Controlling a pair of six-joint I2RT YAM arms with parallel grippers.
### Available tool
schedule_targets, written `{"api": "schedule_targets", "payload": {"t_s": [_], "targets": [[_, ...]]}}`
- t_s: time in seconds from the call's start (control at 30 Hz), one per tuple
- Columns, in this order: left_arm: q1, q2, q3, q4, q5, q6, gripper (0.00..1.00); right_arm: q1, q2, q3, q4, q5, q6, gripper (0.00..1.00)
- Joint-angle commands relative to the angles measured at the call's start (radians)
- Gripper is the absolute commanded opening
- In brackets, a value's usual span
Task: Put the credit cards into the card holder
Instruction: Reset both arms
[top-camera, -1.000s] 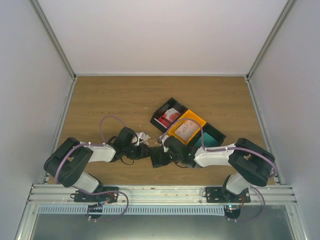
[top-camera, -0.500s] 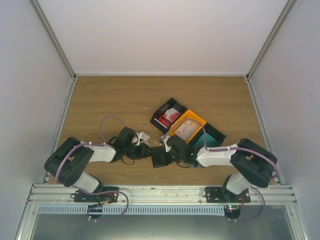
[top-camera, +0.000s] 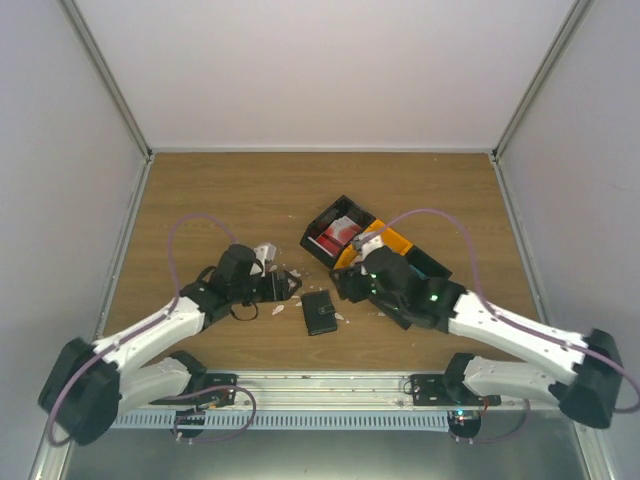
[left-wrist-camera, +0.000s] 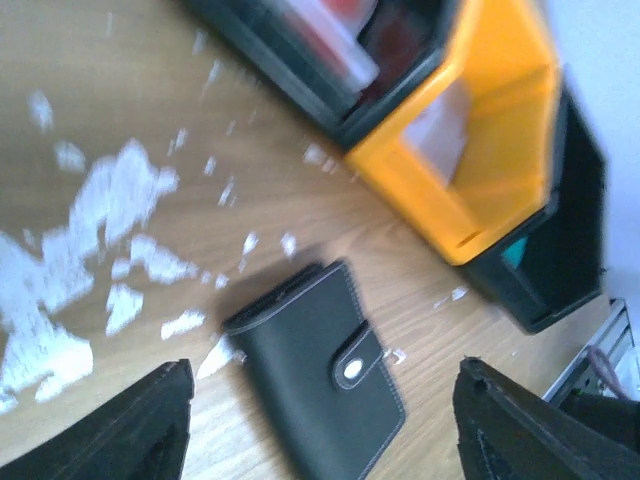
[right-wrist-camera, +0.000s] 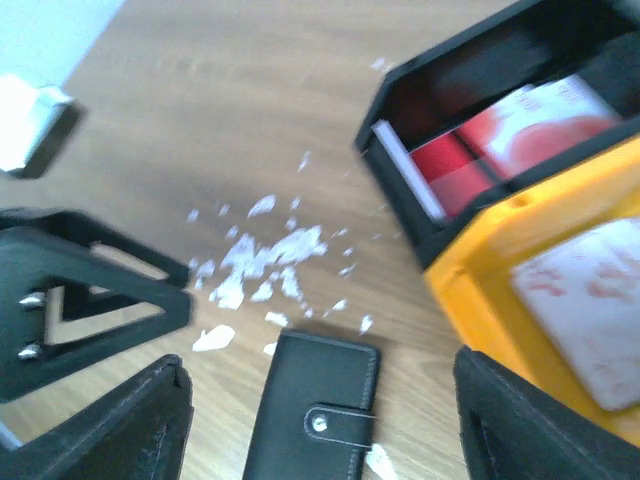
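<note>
The card holder (top-camera: 320, 312) lies shut and snapped on the wood, free of both grippers. In the left wrist view the card holder (left-wrist-camera: 320, 375) sits below and between my left gripper's (left-wrist-camera: 325, 405) wide-apart fingers. My right gripper (right-wrist-camera: 320, 400) hovers over the card holder (right-wrist-camera: 315, 415) the same way, open and empty. From above, the left gripper (top-camera: 285, 287) is just left of the holder and the right gripper (top-camera: 345, 285) just right. Red-and-white credit cards (right-wrist-camera: 500, 140) stand in a black bin (top-camera: 335, 235). A pale pinkish card (right-wrist-camera: 590, 300) lies in the orange bin (left-wrist-camera: 500, 130).
White scraps (left-wrist-camera: 100, 220) are strewn over the wood left of and behind the holder, and the scraps (right-wrist-camera: 265, 260) reach its far edge. A second black bin (top-camera: 432, 266) showing teal sits right of the orange one. Grey walls enclose the table.
Both grippers have opened wide and pulled away from the card holder, which now lies uncovered and shut on the table. Both arms have stretched out and risen.
</note>
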Motion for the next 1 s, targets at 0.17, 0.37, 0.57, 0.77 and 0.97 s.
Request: {"api": "schedule_targets", "payload": {"t_s": [0.17, 0.37, 0.57, 0.77, 0.97], "targets": [[-0.004, -0.376, 0.247, -0.241, -0.295, 0.189, 0.99, -0.003, -0.363, 0.154, -0.450, 0.494, 0.026, 1.00], [-0.004, -0.514, 0.376, -0.310, -0.468, 0.302, 0.99, -0.003, -0.478, 0.263, -0.596, 0.654, 0.053, 1.00], [-0.004, -0.570, 0.494, -0.402, -0.601, 0.353, 0.99, -0.002, -0.572, 0.321, -0.635, 0.760, 0.047, 1.00], [-0.004, -0.651, 0.493, -0.398, -0.648, 0.381, 0.99, -0.003, -0.656, 0.333, -0.632, 0.813, 0.034, 1.00], [-0.004, -0.666, 0.469, -0.407, -0.639, 0.372, 0.99, -0.003, -0.692, 0.325, -0.637, 0.815, 0.034, 1.00]]}}
